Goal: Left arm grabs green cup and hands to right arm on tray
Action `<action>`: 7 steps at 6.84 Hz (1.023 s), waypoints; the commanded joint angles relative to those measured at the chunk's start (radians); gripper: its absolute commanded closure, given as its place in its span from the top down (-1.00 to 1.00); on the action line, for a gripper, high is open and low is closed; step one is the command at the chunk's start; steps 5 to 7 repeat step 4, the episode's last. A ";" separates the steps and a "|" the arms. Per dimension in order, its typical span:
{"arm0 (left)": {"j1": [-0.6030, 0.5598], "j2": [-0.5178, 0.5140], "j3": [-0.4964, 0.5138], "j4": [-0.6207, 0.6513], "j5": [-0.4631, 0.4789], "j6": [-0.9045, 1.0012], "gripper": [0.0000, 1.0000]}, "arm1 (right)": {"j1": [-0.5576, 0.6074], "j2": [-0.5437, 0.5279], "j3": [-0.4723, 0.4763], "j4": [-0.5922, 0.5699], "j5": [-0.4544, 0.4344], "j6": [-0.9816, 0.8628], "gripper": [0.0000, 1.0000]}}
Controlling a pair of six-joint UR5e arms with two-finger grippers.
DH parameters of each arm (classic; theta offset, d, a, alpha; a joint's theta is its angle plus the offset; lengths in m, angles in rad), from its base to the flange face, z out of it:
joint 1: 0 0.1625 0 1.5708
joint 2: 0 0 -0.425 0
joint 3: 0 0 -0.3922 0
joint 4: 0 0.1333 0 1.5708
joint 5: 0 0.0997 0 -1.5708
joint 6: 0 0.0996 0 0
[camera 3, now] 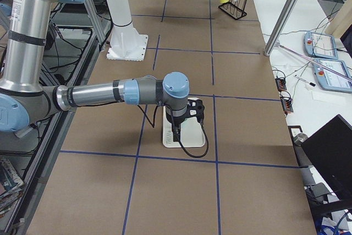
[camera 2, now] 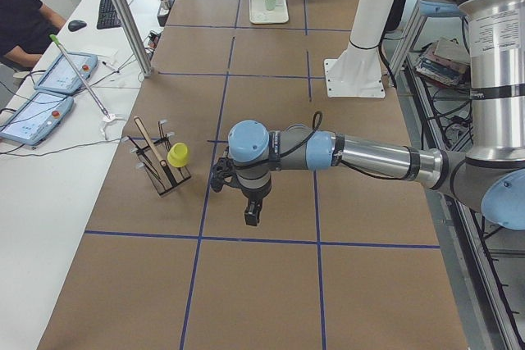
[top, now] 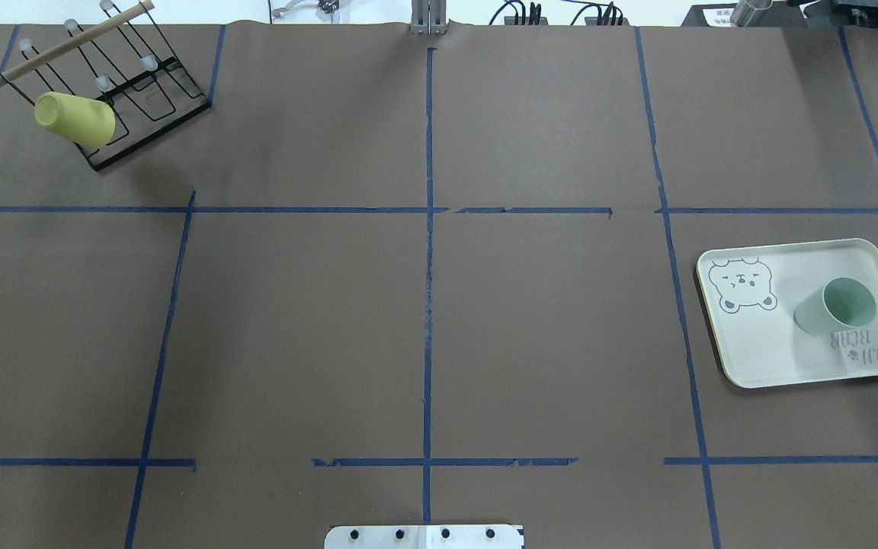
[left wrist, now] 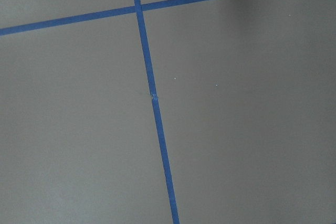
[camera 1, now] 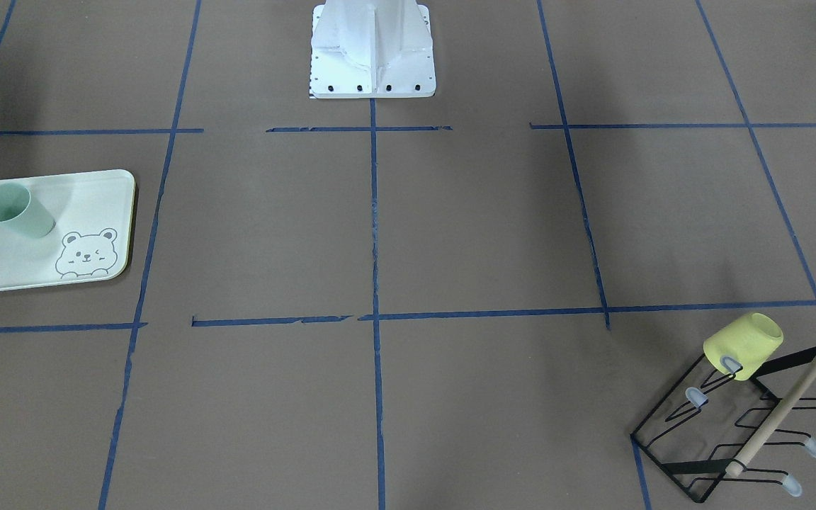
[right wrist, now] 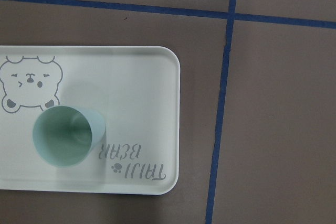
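Green cup point(top: 835, 306) check, left to right. Far-left corner of desk point(top: 546, 320): yellow cup point(top: 75, 120) hung on wire rack point(top: 145, 91), best left alone. Left tool point(camera 2: 251, 211) over bare desk toward the left edge, released or clenched, can't tell. Right tool point(camera 3: 175, 131) above tray point(top: 759, 351), can't tell either. Right edge: cup upright on tray, touching neither tool. Looks finished, so back off straight up, no sideways brushing.

Overhead and front cameras face each other, sharing the tray point(top: 767, 351); wrist cameras look down
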 commanded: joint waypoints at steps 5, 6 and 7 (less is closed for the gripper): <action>0.006 -0.037 0.007 -0.009 0.048 -0.001 1.00 | 0.000 0.001 0.004 -0.003 -0.001 -0.005 1.00; 0.006 -0.037 0.007 -0.009 0.048 -0.001 1.00 | 0.000 0.001 0.004 -0.003 -0.001 -0.005 1.00; 0.006 -0.037 0.007 -0.009 0.048 -0.001 1.00 | 0.000 0.001 0.004 -0.003 -0.001 -0.005 1.00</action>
